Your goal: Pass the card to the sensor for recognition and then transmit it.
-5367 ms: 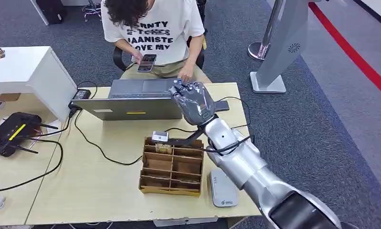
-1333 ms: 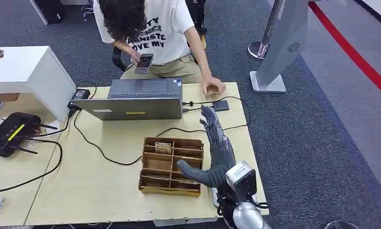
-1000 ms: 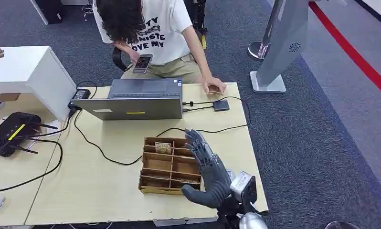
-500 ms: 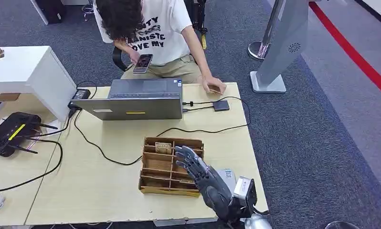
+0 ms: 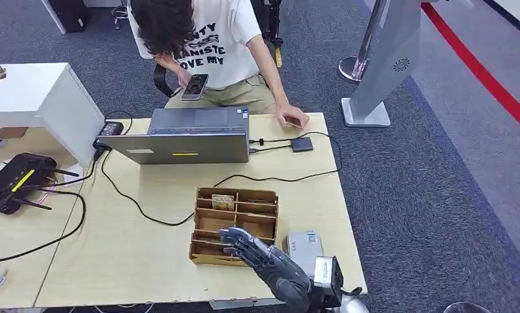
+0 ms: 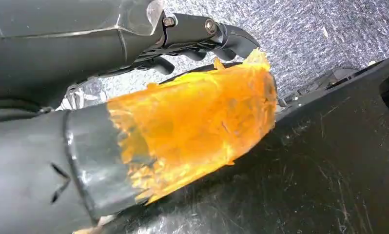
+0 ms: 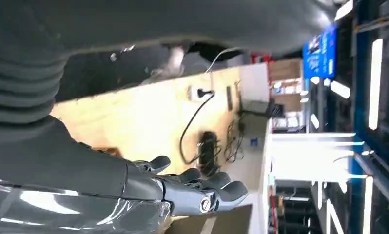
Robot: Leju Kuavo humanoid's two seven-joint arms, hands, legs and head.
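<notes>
My right hand (image 5: 265, 262) hovers low over the near edge of the cardboard organizer (image 5: 208, 235), fingers spread and holding nothing. Its dark fingers (image 7: 198, 189) also show in the right wrist view, stretched out over the table. A patterned card (image 5: 223, 201) stands in the organizer's far left slot. The small black sensor (image 5: 302, 144) lies wired to the laptop (image 5: 186, 135) at the far right of the table. Beside it, a person's hand (image 5: 292, 120) rests on a small card. My left hand (image 6: 183, 112) hangs by the floor, its orange-taped thumb apart from the fingers (image 6: 207, 31), nothing between them.
A grey box (image 5: 304, 248) lies right of the organizer, close to my right hand. Black cables (image 5: 140, 205) cross the table (image 5: 133, 254). A router (image 5: 16, 181) sits on the left desk. The seated person (image 5: 205, 45) holds a phone behind the laptop. A grey stand (image 5: 381, 65) rises at the right.
My right hand has drawn back from near the sensor to the table's near edge, staying at about the same height. The person's hand has come to rest by the sensor.
</notes>
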